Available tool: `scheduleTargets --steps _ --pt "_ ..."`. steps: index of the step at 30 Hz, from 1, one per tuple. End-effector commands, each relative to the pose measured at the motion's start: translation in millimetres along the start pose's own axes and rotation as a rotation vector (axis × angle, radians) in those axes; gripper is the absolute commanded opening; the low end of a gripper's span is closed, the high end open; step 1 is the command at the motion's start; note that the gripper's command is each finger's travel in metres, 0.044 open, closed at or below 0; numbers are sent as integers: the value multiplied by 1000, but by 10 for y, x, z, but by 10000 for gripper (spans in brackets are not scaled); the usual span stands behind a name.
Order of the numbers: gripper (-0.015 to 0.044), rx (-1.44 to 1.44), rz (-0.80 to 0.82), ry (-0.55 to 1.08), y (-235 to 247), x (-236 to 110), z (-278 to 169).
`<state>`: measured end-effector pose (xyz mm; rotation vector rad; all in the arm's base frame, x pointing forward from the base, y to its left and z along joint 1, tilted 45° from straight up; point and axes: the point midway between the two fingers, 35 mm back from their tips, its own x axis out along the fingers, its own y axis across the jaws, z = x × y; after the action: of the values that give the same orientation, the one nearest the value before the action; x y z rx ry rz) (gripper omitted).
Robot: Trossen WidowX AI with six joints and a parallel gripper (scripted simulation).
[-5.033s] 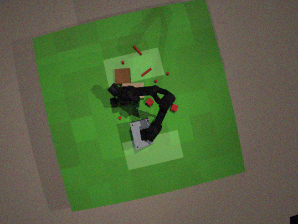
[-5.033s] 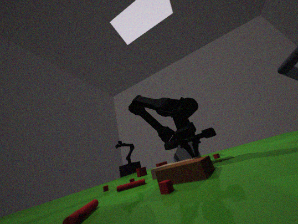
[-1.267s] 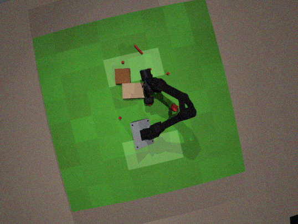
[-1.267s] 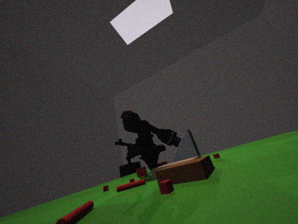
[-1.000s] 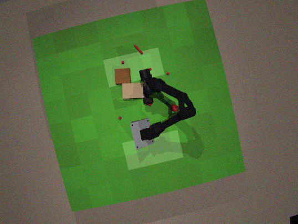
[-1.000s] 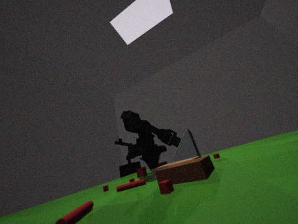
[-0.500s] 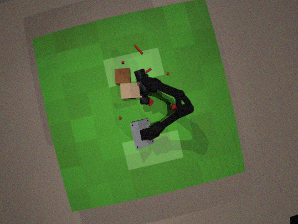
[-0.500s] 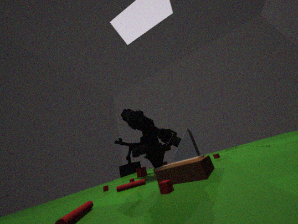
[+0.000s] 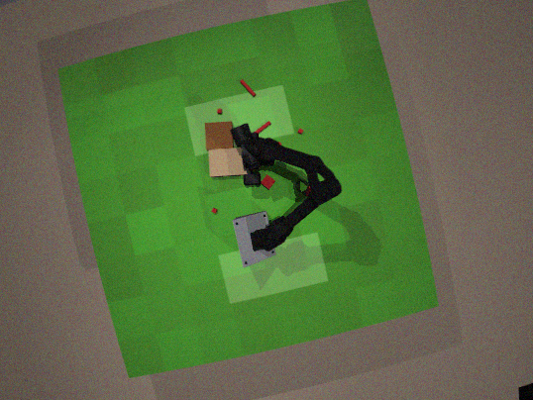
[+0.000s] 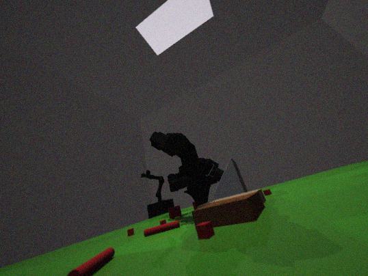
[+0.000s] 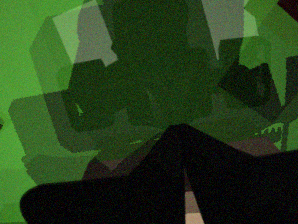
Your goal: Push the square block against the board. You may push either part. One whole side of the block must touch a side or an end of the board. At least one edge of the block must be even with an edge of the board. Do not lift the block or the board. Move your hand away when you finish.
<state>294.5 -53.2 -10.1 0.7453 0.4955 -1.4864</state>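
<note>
The brown square block [image 9: 219, 136] [image 10: 229, 212] lies flat. The tan board [image 9: 226, 163] lies along the block's lower side in the top view, and the two appear to touch. Their left edges are nearly in line, the block's a few pixels further left; I cannot tell if they are exactly even. A strip of the board [image 11: 194, 219] shows between the fingers in the wrist view. My gripper [image 9: 248, 159] [image 11: 178, 132] is shut and empty, low at the board's right end. Its body hides that end, so contact is unclear. In the exterior view the fingertips are not distinguishable.
A small red cube [image 9: 219, 111] [image 10: 205, 230] lies just beyond the block. Red rods [image 9: 248, 87] [image 9: 264, 127] lie further up and right. A larger red cube [image 9: 267, 181] is beside my gripper. The arm stands on a grey plate [image 9: 244, 248]. Other red cubes [image 9: 214, 211] [image 9: 300, 131] are scattered.
</note>
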Motion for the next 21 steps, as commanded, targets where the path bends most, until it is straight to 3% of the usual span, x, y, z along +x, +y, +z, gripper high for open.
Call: scheduleTargets --steps 1,21 --pt "0 6 1 7 13 0 -95" --pt "0 6 1 7 14 1 26"
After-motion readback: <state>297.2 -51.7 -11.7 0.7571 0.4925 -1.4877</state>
